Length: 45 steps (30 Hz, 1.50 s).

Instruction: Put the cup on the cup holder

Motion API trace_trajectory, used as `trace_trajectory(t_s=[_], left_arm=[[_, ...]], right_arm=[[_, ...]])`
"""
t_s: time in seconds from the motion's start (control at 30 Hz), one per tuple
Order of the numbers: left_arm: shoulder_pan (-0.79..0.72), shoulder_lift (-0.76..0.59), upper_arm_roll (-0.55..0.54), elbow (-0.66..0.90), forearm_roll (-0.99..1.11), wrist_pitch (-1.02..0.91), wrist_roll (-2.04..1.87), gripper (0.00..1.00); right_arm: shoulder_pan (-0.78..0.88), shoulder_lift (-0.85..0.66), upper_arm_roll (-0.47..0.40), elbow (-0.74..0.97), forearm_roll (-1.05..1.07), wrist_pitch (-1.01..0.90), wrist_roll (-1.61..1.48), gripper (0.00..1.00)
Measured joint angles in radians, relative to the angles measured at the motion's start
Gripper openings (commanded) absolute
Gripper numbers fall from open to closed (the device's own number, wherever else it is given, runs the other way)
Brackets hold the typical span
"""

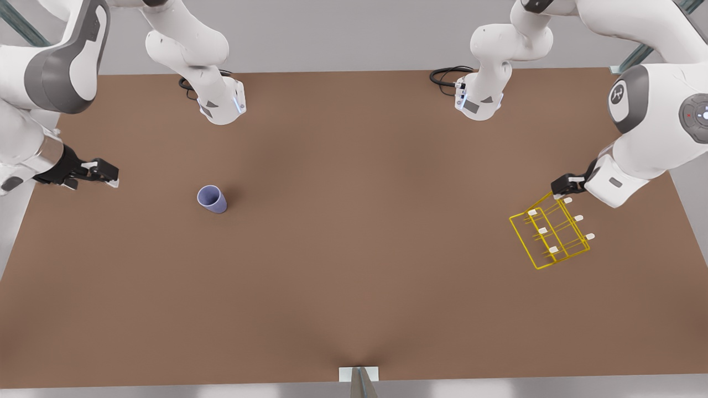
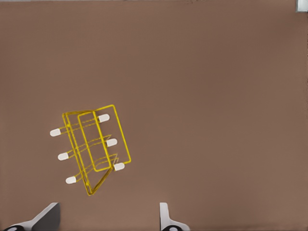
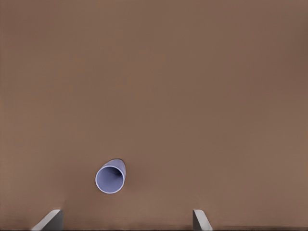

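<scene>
The lavender-blue cup point(image 1: 212, 198) stands on the brown table at the front view's left, its open mouth up. My right gripper point(image 1: 108, 172) hovers open farther to the front view's left, apart from the cup point(image 3: 110, 177), nothing between its fingers point(image 3: 50, 220). The yellow wire cup holder point(image 1: 553, 231) with white-tipped pegs sits at the front view's right. My left gripper point(image 1: 560, 187) hangs just behind the holder's back corner. In the left wrist view the cup holder point(image 2: 91, 149) lies ahead of the left gripper point(image 2: 107, 219), which is open and holds nothing.
Both arm bases point(image 1: 221, 102) point(image 1: 478, 99) stand at the table's back edge with black cables beside them. A small grey mount point(image 1: 359, 376) sits at the middle of the front edge. Bare brown table point(image 1: 365, 221) stretches between cup and holder.
</scene>
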Motion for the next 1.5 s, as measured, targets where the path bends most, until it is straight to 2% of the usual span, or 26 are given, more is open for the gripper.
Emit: trace_trajectory(t_s=[0.2, 0.43, 0.6, 0.73, 0.87, 1.1, 1.5], left_arm=[[0.001, 0.026, -0.002, -0.008, -0.010, 0.011, 0.056, 1.00], [0.001, 0.037, -0.002, -0.012, -0.020, 0.012, 0.102, 1.00], [0.000, 0.057, -0.002, -0.014, -0.021, 0.008, 0.125, 1.00], [-0.001, 0.065, -0.002, -0.014, -0.022, 0.004, 0.140, 1.00], [0.000, 0.078, -0.003, -0.014, -0.022, 0.003, 0.151, 1.00], [-0.001, 0.081, -0.003, -0.014, -0.022, -0.008, 0.165, 1.00], [-0.003, 0.093, -0.007, -0.014, -0.021, -0.017, 0.174, 1.00]], right_arm=[[0.035, -0.047, 0.006, -0.208, 0.004, 0.092, 0.027, 1.00], [0.048, -0.062, 0.029, -0.497, 0.005, 0.312, 0.049, 1.00], [0.080, -0.006, 0.034, -0.527, 0.006, 0.446, 0.070, 1.00], [0.211, 0.028, 0.034, -0.559, 0.006, 0.530, 0.114, 1.00], [0.312, 0.012, 0.037, -0.664, 0.006, 0.603, 0.163, 1.00], [0.259, 0.023, 0.040, -0.775, 0.006, 0.725, 0.227, 1.00], [0.272, 0.023, 0.079, -0.887, 0.006, 0.838, 0.312, 1.00]])
